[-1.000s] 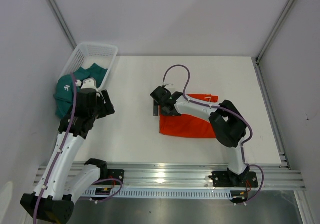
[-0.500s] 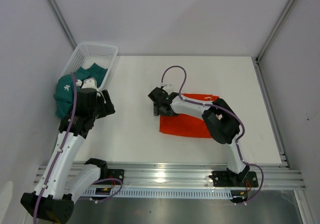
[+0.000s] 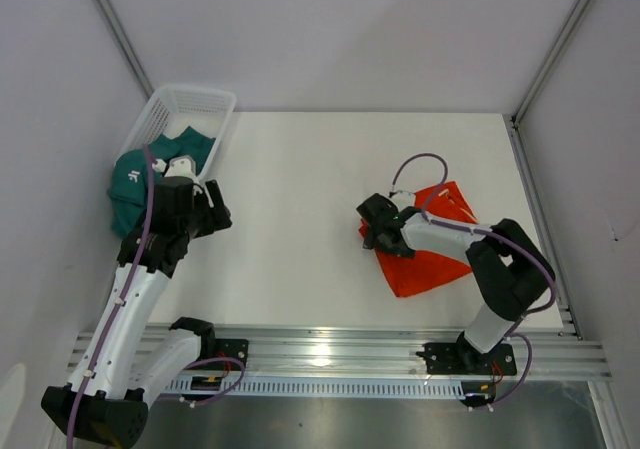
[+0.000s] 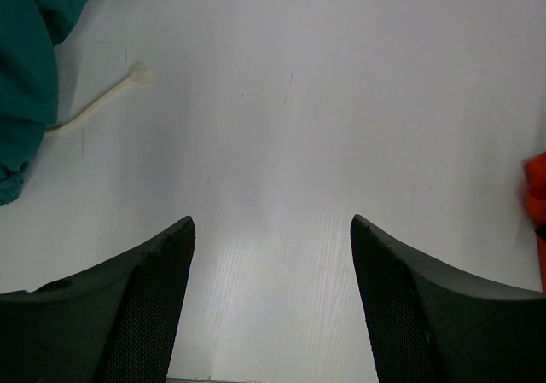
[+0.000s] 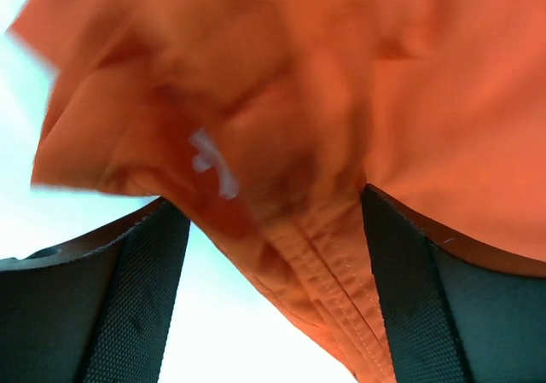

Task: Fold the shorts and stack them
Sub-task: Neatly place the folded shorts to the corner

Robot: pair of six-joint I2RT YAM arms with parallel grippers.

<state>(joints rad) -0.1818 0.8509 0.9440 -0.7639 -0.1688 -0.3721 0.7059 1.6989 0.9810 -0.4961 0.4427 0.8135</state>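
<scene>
**Overhead view.** A white tabletop is enclosed by plain grey walls at the back and on both sides. Aluminium posts run up the two far corners. An aluminium rail along the near edge carries both arm bases.

A white mesh basket sits in the far left corner. The teal shorts hang out of it, over its near rim and past the left edge of the tabletop. The left fingers are just beside that pair, over bare surface.

The orange shorts lie bunched on the right half, near the front edge and well inside the right one. The right fingers are at their left end. A broad stretch of bare tabletop separates the two arms and runs to the back wall.

**Left wrist view.** The left fingers are spread apart above bare tabletop and hold nothing. The teal shorts fill the upper left corner, with a white drawstring trailing onto the surface. A sliver of the orange shorts shows at the right edge.

**Right wrist view.** The right fingers stand wide apart. Crumpled fabric of the orange shorts fills the gap, and a stitched seam runs down between them. Whether the fingers press on the fabric cannot be told. A small white mark on the fabric is too blurred to identify.
</scene>
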